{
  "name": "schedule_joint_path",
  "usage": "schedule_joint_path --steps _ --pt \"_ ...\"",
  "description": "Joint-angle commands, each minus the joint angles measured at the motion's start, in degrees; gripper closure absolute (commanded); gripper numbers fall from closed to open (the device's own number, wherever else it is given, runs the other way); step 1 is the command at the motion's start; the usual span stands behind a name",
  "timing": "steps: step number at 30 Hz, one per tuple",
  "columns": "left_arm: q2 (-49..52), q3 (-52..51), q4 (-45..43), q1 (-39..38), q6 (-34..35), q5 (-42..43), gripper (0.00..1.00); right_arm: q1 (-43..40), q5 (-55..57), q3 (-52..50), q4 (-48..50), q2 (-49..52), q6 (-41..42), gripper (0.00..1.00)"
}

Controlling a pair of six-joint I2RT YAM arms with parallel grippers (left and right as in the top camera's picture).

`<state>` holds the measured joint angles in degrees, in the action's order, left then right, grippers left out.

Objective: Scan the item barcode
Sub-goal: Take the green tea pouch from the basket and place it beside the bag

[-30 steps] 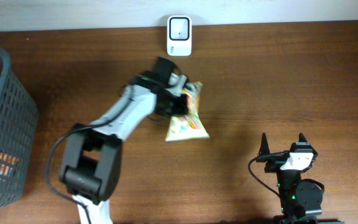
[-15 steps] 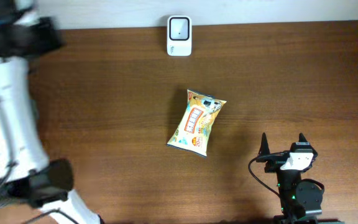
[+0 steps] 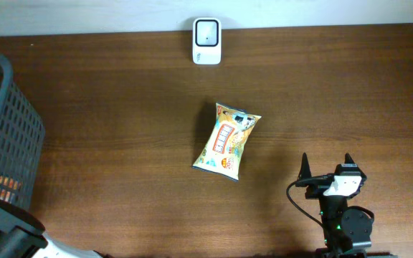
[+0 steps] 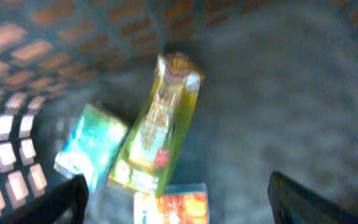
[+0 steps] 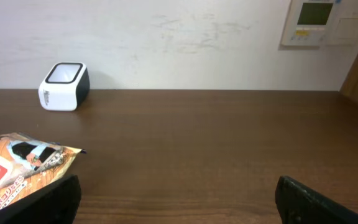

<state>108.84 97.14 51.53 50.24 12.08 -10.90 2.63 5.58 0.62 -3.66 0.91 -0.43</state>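
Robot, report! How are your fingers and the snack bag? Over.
Left fingers open over basket; right fingers open, empty. Snack bag on table, unheld. Nothing between it and scanner.

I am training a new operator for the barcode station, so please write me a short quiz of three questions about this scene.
1. True or false: the snack bag touches the scanner.
2. In the overhead view, the basket stands at: A the left edge; B the right edge; C the centre.
3. Which wrist camera shows packets lying inside the basket?
Key: 1 false, they lie apart. 2 A. 3 the left wrist camera.
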Motion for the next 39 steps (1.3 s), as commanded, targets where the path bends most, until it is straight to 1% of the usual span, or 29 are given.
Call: schedule_joint_path --steps 1,4,8,11,13,16,18,20,21,23,25,27,29,31,33,34,36,37,39 --pt "-0.46 -8.33 -8.57 0.2 -7.04 -1.81 0.12 0.35 0.7 -0.31 -0.44 -0.22 -0.2 0.01" --pt "-0.26 -14.73 -13.46 0.2 -7.04 -4.83 0.14 0.35 0.7 -0.31 -0.44 -0.22 -0.2 0.01" --pt "0.22 -16.44 -17.7 1.36 -7.04 -4.92 0.14 0.35 0.7 -0.31 -0.44 -0.22 -0.2 0.01" --pt "0.9 -16.44 -18.14 4.39 -7.04 -0.81 0.14 0.35 0.7 -0.31 -0.44 -0.22 -0.2 0.01" --pt "3.41 -16.44 -18.88 5.05 -8.02 2.47 0.15 0.35 0.7 -0.31 -0.44 -0.22 -0.2 0.01" --pt "6.36 -16.44 -19.17 5.01 -8.31 3.21 0.16 0.35 0.7 -0.31 -0.44 -0.22 -0.2 0.01" --pt "6.34 -16.44 -19.41 5.01 -8.28 3.23 0.26 0.35 0.7 -0.31 -0.44 -0.22 -0.2 0.01" --pt "6.32 -16.41 -19.39 5.01 -8.26 4.72 0.6 0.35 0.7 -0.31 -0.44 -0.22 -0.2 0.01" --pt "6.23 -16.41 -19.37 5.01 -8.28 4.72 0.64 0.35 0.7 -0.31 -0.44 -0.22 -0.2 0.01" --pt "3.91 -16.31 -19.17 5.01 -8.28 5.6 0.8 0.35 0.7 -0.31 -0.44 -0.22 -0.2 0.01" --pt "0.17 -15.52 -18.97 5.01 -8.26 5.81 0.8 0.35 0.7 -0.31 -0.44 -0.22 -0.2 0.01" --pt "-6.62 -15.23 -18.95 5.01 -8.26 9.75 0.81 0.35 0.7 -0.31 -0.44 -0.22 -0.2 0.01" --pt "-12.37 -15.23 -18.93 5.01 -8.24 10.91 0.8 0.35 0.7 -0.31 -0.44 -0.22 -0.2 0.01" --pt "-17.55 -15.23 -18.71 5.01 -6.54 12.92 0.79 0.35 0.7 -0.31 -0.44 -0.22 -0.2 0.01" --pt "-21.7 -15.23 -18.27 4.68 -6.54 19.78 0.81 0.35 0.7 -0.31 -0.44 -0.22 -0.2 0.01" --pt "-24.74 -15.21 -18.34 3.74 -6.56 20.76 0.81 0.35 0.7 -0.31 -0.44 -0.22 -0.2 0.01" --pt "-33.03 -14.67 -18.32 -0.68 -6.58 20.76 0.8 0.35 0.7 -0.31 -0.44 -0.22 -0.2 0.01" --pt "-37.07 -14.67 -18.23 -4.85 -6.58 20.76 0.8 0.35 0.7 -0.31 -0.44 -0.22 -0.2 0.01" --pt "-41.46 -14.69 -16.04 -14.32 -6.58 20.72 0.8 0.35 0.7 -0.31 -0.44 -0.22 -0.2 0.01"
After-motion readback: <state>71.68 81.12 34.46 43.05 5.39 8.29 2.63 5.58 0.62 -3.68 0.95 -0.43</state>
